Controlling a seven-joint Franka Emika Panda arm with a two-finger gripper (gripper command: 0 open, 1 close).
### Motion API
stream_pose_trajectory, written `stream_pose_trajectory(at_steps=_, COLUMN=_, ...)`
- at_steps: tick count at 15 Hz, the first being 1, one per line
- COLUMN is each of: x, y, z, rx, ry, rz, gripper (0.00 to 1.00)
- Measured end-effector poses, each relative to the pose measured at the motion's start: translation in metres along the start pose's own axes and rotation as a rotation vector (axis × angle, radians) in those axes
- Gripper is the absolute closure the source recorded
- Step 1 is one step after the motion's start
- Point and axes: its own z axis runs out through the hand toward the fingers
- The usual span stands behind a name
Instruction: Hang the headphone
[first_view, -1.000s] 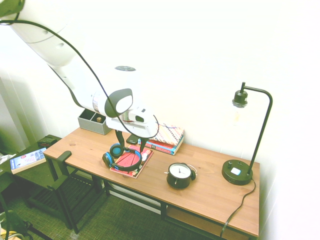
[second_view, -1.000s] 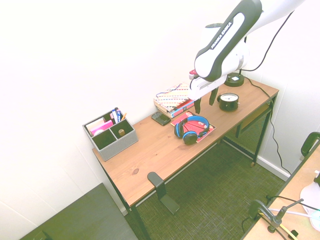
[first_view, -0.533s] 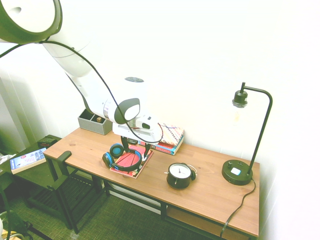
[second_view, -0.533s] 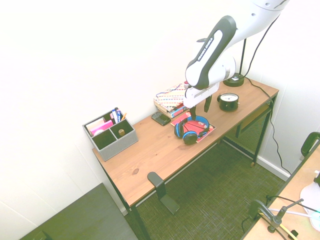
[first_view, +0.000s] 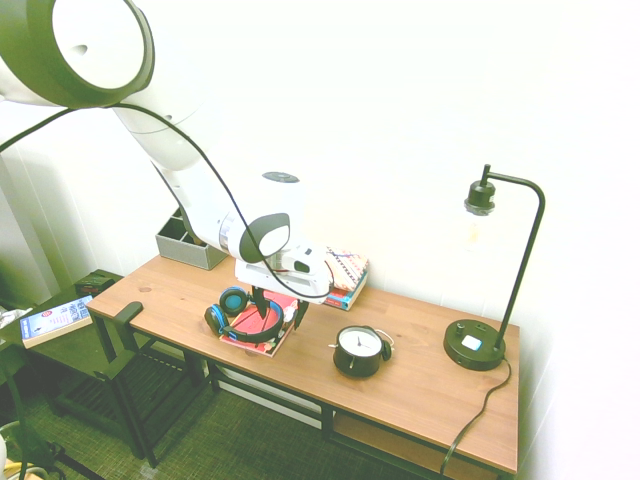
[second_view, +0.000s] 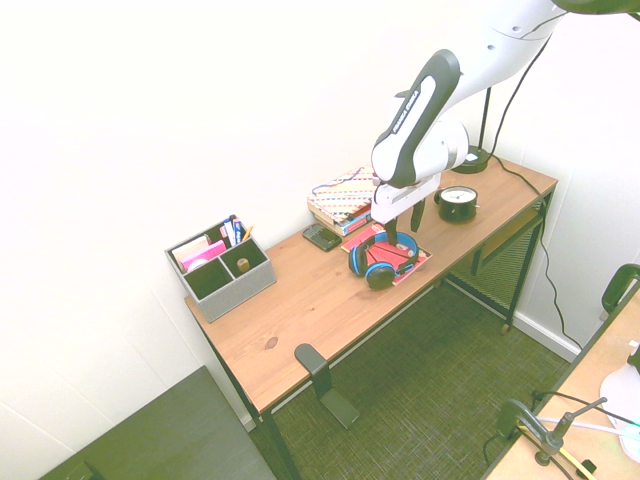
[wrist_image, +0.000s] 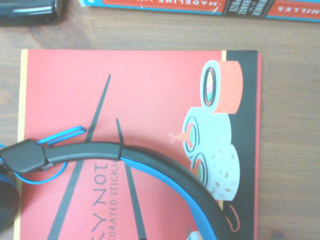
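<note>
First exterior view: a wooden desk (first_view: 420, 375) against a white wall, the white arm reaching in from the left.
Headphone (first_view: 243, 317): lies flat on a red booklet (first_view: 262, 322) near the middle of the desk, black headband curving toward the near edge, blue ear cups at the left end.
Gripper (first_view: 279, 312): points straight down directly over the headphone, fingers spread apart, one on each side of the headband; nothing is held. Whether the fingertips touch the band cannot be told.
Alarm clock (first_view: 360, 350): round and black, right of the booklet, apart from it.
Lamp (first_view: 492, 290): black, at the right end of the desk, with a round base.
Books (first_view: 340, 275): a small stack at the far edge, just behind the booklet.
Organiser (first_view: 186, 243): grey box at the far left corner.
Second exterior view: the same gripper (second_view: 401, 233) above the headphone (second_view: 382, 258), seen from the opposite side; a grey organiser (second_view: 221, 265) holds pink items.
Wrist view: the black headband (wrist_image: 130, 165) with blue lining crosses the red booklet (wrist_image: 125, 100), whose cover shows sushi rolls and chopsticks.
</note>
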Motion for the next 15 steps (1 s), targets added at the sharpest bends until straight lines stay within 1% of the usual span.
stream_pose_trajectory(at_steps=7, x=-0.002, y=-0.003, z=0.014, rx=-0.016, ry=-0.012, rz=-0.007, gripper=1.0)
stream_pose_trajectory(at_steps=15, x=-0.001, y=-0.002, z=0.013, rx=-0.021, ry=-0.007, rz=0.001, gripper=1.0)
